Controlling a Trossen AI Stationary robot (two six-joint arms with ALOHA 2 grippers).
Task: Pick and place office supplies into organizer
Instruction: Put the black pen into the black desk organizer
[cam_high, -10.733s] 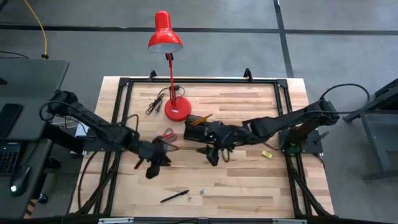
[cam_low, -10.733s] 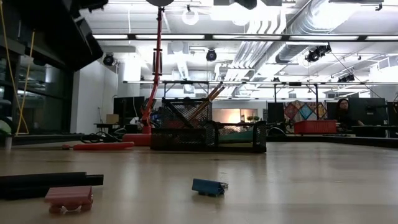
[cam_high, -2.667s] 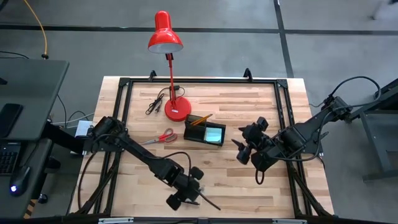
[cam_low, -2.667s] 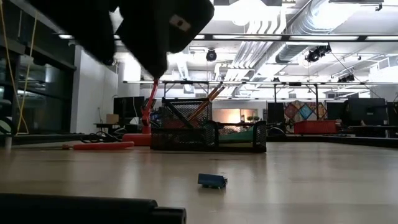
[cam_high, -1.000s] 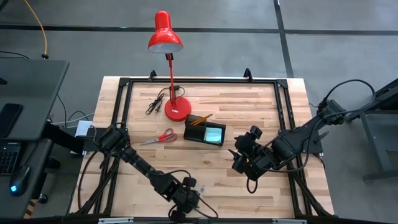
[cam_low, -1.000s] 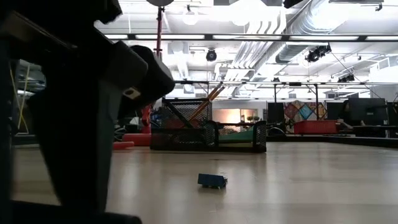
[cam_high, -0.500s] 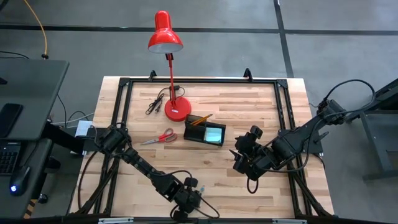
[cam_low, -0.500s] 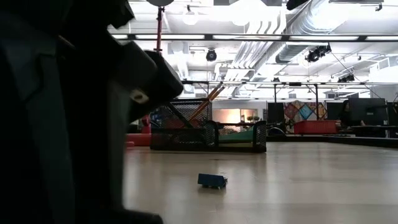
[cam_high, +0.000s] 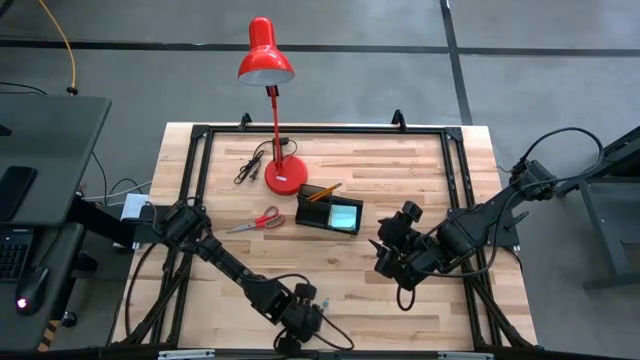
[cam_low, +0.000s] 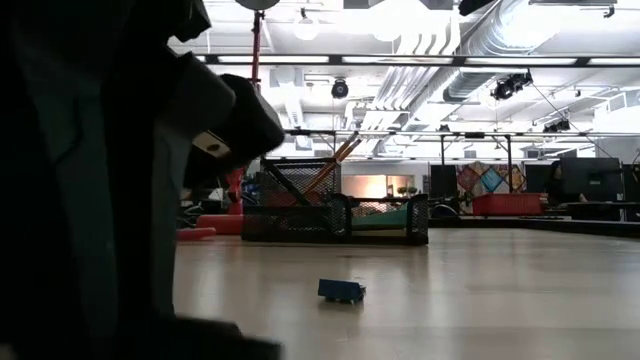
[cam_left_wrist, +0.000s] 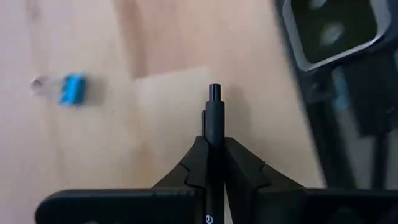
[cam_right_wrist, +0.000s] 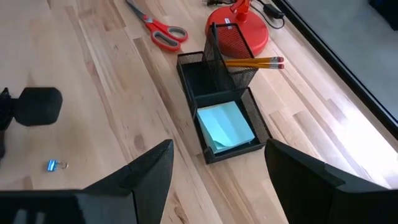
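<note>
I've got the left claw (cam_high: 300, 322) clamped on a black pen (cam_left_wrist: 212, 127) at the desk's near edge, pen axis running fwd between the jaws, w/ the organizer (cam_high: 329, 213) well apart toward the far edge by the lamp; right claw (cam_high: 392, 258) nearer it, jaws apart, empty.

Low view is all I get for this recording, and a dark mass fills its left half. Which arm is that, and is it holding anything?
Observer: That is the left arm, down at the table's near edge. Its left gripper is shut on a black pen, as its wrist view shows.
Operator: And the blue thing on the wood?
Observer: A small blue binder clip, lying loose beside the pen, not gripped.
Operator: Is the organizer filled yet?
Observer: Partly. The organizer holds a teal sticky-note pad in its low tray and orange pencils in its cup; the red-handled scissors lie outside on the table.
</note>
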